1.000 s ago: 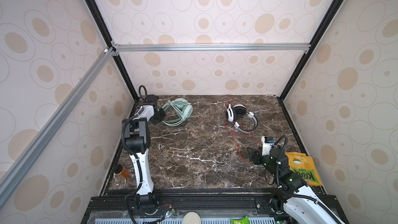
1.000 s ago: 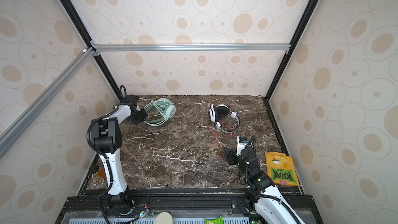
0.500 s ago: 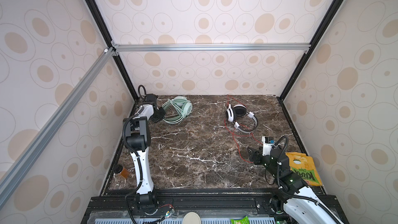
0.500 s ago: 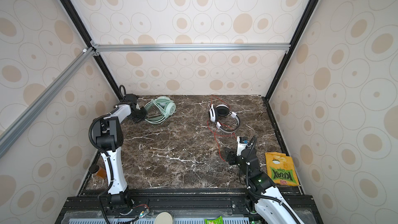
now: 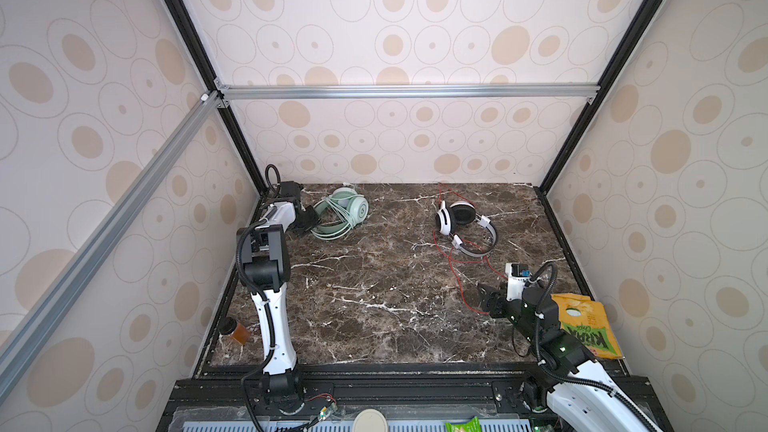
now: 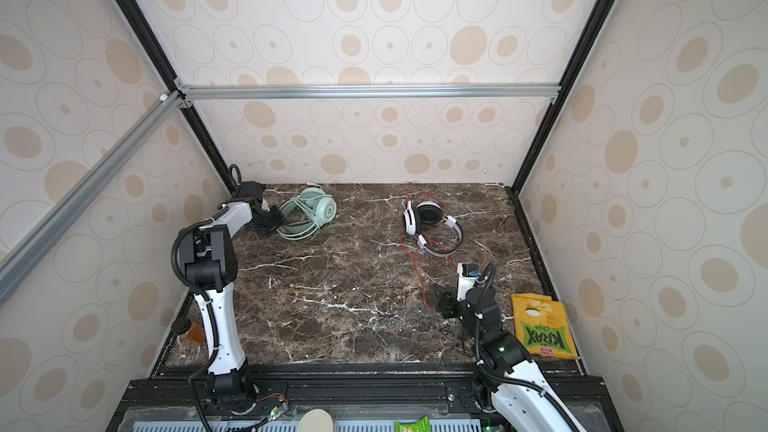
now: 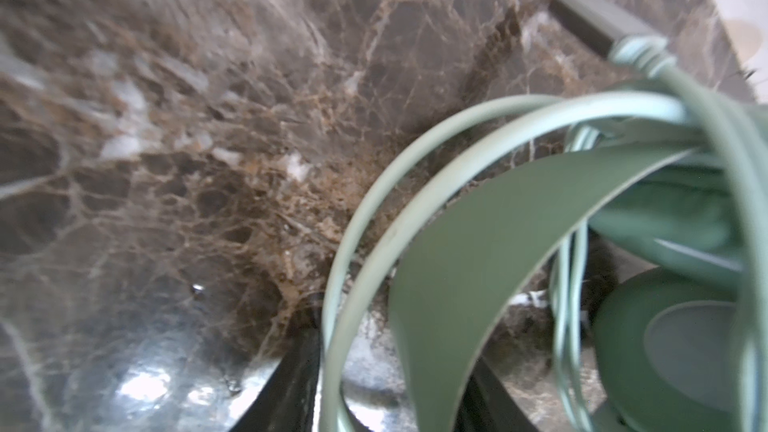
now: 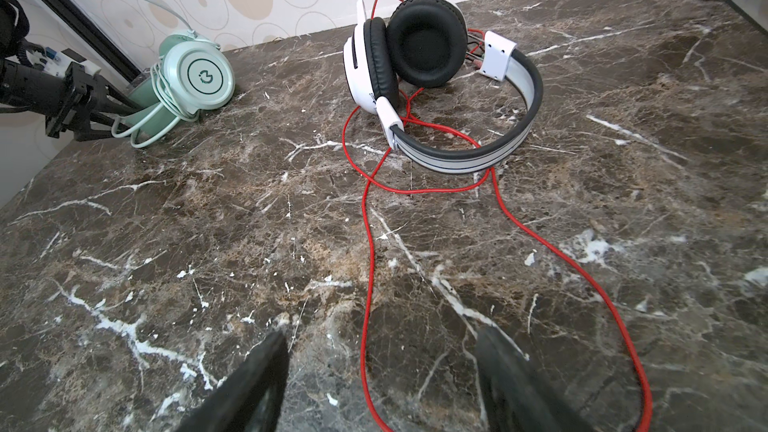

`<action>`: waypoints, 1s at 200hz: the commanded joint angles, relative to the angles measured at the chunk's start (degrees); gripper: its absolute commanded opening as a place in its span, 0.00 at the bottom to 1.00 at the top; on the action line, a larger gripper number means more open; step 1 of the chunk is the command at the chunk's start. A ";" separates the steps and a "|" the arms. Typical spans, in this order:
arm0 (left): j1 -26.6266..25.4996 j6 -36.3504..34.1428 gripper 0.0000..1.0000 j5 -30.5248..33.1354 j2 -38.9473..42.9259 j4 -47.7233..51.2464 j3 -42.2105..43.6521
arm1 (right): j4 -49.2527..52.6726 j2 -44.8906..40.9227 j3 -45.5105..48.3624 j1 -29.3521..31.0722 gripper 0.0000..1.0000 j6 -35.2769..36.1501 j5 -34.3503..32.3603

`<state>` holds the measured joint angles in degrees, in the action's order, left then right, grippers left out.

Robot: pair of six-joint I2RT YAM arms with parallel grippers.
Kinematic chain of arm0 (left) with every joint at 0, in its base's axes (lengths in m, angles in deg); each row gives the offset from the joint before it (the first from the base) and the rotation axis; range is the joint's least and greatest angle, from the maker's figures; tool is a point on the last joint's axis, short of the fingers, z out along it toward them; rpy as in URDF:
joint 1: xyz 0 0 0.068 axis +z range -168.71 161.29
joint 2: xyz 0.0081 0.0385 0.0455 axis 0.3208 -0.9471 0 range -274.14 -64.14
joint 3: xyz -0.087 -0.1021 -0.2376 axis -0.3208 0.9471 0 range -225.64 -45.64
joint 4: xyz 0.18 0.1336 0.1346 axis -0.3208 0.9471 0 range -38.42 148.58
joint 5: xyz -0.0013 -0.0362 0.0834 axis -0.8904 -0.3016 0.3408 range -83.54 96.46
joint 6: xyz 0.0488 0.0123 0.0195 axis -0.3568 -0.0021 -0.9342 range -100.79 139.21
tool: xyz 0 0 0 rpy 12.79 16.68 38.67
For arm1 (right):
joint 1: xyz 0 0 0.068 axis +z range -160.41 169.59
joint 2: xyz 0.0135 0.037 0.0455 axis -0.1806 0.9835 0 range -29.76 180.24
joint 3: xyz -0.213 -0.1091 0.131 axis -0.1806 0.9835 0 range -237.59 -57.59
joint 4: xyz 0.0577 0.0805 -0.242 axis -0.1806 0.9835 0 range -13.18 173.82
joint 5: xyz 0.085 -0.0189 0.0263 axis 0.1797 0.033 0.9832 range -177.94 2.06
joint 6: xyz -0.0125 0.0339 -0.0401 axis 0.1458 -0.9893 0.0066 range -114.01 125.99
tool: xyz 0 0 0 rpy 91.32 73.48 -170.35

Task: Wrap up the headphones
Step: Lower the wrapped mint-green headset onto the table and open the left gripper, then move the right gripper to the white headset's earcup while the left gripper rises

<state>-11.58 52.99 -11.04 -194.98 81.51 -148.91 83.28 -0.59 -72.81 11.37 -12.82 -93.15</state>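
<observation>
The left gripper [image 7: 395, 338] stands with its dark fingers [image 7: 297, 380] apart, astride the headband [image 7: 478, 243] of the mint-green headset [image 7: 665, 209]. Loops of pale green cable [image 7: 602, 102] curve around the band, one just beside a finger. An ear cup [image 7: 673, 351] sits near, with a grey plug [image 7: 598, 22] beyond, all on the brown marble tabletop [image 7: 187, 160].

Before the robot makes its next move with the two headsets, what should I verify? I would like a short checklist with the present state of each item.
1. The pale green cable is wound around the mint-green headset: ok.
2. The left claw is open: ok.
3. The left claw is clear of that headset: not ok; the headband and cable loops lie between its jaws.
4. The right claw is open and empty: ok.
5. The red cable is wound on the white-and-black headset: not ok; it lies loose on the table.
6. Where the red cable ends: cannot tell.
</observation>
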 commanded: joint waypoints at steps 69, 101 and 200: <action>-3.46 7.00 0.59 3.67 35.11 -25.06 26.39 | 5.09 9.10 -5.69 -0.33 0.73 -2.08 -2.81; -18.59 -3.93 0.59 14.40 42.65 -27.57 29.82 | 8.77 16.21 -10.96 -0.51 0.73 -6.26 -1.01; -32.40 -7.72 0.59 13.40 42.39 -28.62 30.95 | 20.50 49.56 -45.63 -12.65 0.76 -11.03 10.75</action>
<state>-43.45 45.10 4.50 -153.87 53.36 -117.65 98.14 42.23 -112.81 2.15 -19.68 -85.50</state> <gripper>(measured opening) 0.587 0.759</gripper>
